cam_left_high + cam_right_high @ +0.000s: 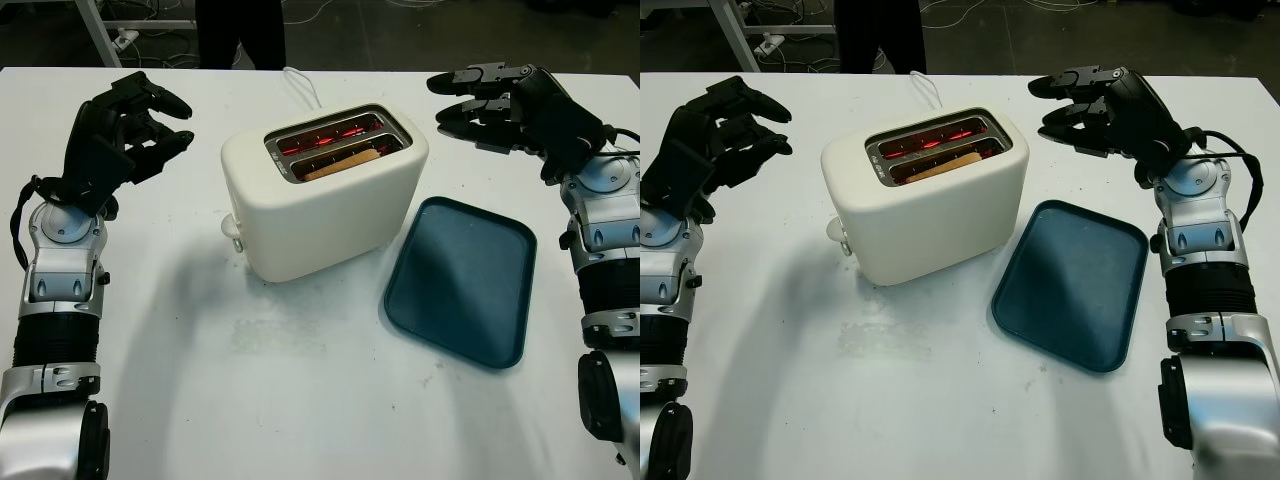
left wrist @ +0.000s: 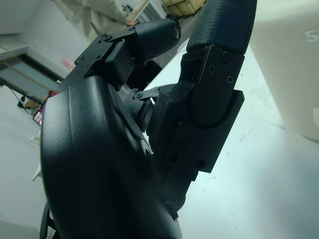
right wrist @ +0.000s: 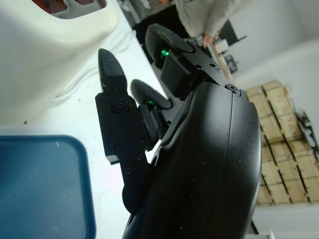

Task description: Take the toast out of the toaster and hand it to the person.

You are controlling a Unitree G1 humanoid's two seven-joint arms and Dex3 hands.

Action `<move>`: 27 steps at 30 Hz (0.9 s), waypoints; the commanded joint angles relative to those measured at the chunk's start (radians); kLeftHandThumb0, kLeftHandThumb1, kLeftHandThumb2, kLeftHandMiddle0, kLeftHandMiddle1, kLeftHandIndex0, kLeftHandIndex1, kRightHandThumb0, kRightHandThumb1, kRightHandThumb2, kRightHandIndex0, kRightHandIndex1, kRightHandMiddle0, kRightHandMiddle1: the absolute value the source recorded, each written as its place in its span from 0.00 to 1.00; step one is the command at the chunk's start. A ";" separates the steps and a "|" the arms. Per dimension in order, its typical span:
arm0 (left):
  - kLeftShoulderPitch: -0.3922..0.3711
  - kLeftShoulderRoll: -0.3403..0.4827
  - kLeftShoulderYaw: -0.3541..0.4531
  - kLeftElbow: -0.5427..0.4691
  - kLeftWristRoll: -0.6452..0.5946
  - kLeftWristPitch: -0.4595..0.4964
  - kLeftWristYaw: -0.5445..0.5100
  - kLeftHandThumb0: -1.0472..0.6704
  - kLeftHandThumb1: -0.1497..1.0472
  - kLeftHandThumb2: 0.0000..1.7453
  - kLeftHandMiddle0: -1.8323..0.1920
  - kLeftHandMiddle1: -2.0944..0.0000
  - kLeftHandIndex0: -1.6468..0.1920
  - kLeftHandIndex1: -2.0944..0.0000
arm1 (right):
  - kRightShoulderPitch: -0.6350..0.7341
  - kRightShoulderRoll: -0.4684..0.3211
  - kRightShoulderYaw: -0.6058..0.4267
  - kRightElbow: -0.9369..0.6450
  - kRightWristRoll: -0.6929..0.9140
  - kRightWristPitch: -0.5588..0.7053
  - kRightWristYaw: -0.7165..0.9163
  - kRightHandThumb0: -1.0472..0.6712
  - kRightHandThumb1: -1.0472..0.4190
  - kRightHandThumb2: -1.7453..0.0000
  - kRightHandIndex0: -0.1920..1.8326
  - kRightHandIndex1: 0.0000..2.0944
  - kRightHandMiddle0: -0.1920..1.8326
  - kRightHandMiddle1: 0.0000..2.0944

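So nothing's picked yet: the toast (image 1: pixel 342 160) sits low in the toaster (image 1: pixel 320 195) front slot, my right hand (image 1: pixel 478 95) open beside it, left hand (image 1: pixel 135 120) mostly closed, empty. Next I'd reach right over and pinch

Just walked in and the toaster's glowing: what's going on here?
Nothing is held yet. A slice of toast sits in the nearer slot of the cream toaster, whose elements glow red. The right hand is open beside the toaster, above the blue tray; the left hand is mostly closed on the other side.
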 commanded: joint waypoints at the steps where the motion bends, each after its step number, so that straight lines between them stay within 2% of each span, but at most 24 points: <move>1: 0.002 0.008 0.004 0.007 -0.007 -0.025 -0.004 0.00 0.89 0.11 0.58 0.40 0.61 0.40 | -0.014 0.003 0.000 0.004 0.002 -0.026 -0.006 0.44 0.09 0.97 0.41 0.26 0.49 0.01; 27: -0.006 0.011 0.001 0.019 -0.009 -0.027 -0.008 0.00 0.89 0.10 0.58 0.41 0.60 0.42 | -0.012 0.001 0.003 -0.007 0.001 -0.013 -0.002 0.42 0.09 0.98 0.40 0.27 0.49 0.01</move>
